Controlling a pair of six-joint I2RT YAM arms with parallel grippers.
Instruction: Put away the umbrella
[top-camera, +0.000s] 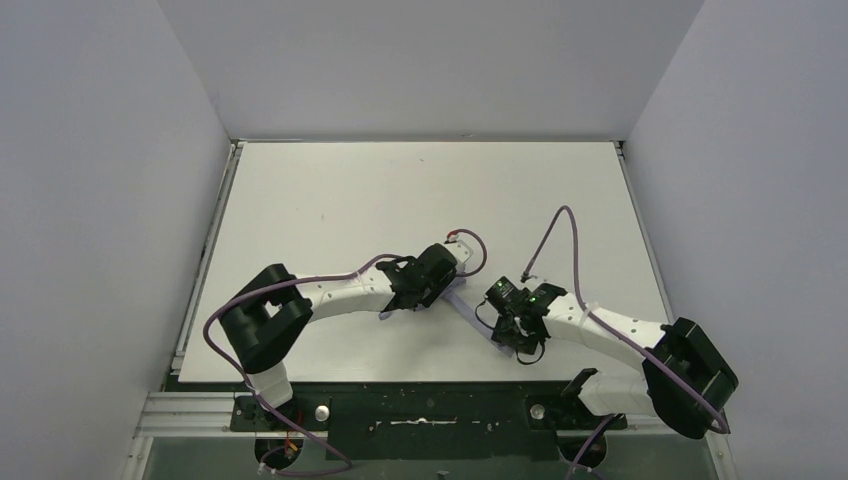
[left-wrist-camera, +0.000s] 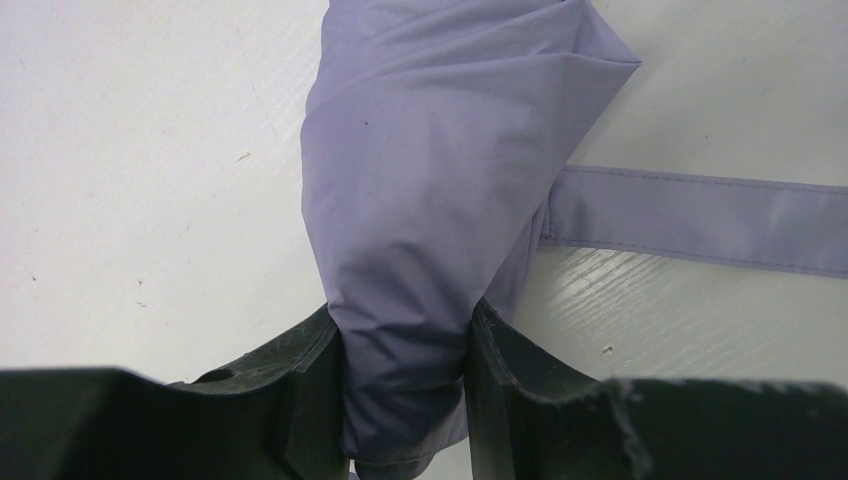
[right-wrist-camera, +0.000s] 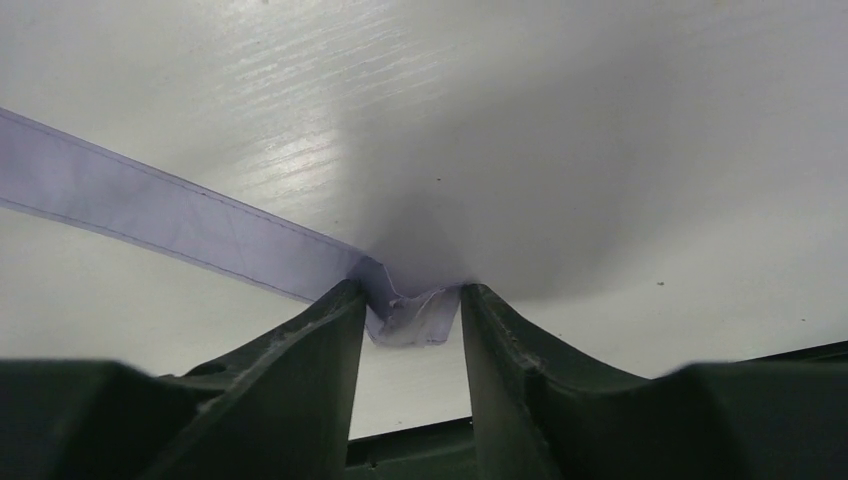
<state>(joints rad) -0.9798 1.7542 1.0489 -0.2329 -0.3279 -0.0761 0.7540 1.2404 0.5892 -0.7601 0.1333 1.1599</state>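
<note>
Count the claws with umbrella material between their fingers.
2. The left claw clamps the bunched lavender umbrella; the right claw pinches the crumpled end of its strap. Neither is hidden.

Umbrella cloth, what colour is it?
The umbrella cloth is pale lavender, a soft purple. The left wrist view shows it best.

White table (top-camera: 330, 190) w/ grey walls (top-camera: 100, 150) on three sides.

Your left arm (top-camera: 345, 290) and right arm (top-camera: 610, 330) have white shells, black joints, looping purple cables (top-camera: 560, 215); green lights (top-camera: 535, 296) glow centre-right.
</note>
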